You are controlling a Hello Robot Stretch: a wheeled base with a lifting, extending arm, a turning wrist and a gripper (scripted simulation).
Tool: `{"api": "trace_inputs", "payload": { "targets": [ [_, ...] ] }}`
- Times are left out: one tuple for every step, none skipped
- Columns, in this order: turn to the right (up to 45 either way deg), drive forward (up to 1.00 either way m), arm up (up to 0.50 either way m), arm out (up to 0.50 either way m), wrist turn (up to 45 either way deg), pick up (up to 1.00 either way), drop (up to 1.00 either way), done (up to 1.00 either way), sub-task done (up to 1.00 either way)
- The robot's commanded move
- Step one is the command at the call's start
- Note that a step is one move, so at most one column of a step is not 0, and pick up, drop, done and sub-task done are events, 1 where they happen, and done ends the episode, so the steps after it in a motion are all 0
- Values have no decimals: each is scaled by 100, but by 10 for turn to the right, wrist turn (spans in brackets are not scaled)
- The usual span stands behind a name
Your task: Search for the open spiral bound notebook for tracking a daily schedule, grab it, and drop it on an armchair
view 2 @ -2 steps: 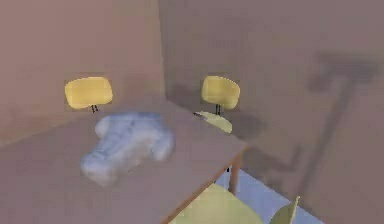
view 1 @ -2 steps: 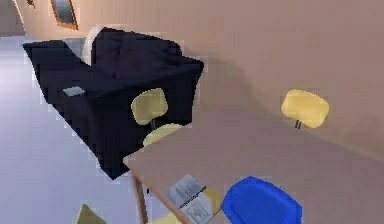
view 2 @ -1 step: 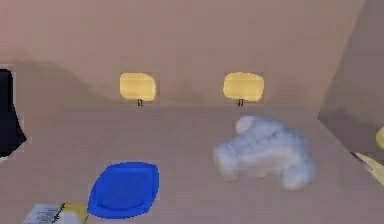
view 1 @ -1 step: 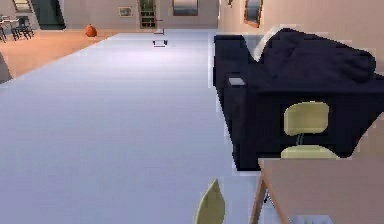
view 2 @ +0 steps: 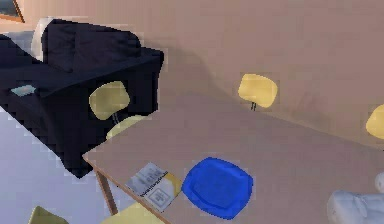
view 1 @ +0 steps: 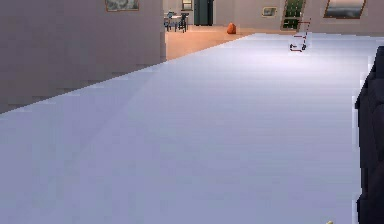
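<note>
Blue plate (view 2: 218,186) lies beside the notebook (view 2: 150,179) on the table (view 2: 285,140).

A: Where does the notebook (view 2: 150,178) lie?
B: Flat on the wooden table (view 2: 290,140), near its corner at the arm side view's lower left — just beside a blue plate (view 2: 218,186).
A: Is it open?
B: It looks so: two pale pages side by side with faint dark marks, set about parallel to the table's edge. The spiral is too small to tell.
A: And the armchair (view 2: 85,75)?
B: Dark navy, bulky, thick-armed — it stands upright on the floor beyond that same table corner, at the upper left, apart from the notebook.
</note>
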Motion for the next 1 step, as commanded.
{"api": "trace_inputs", "payload": {
  "targets": [
    [0, 0, 50, 0, 0, 0, 0, 0, 0]
  ]
}}
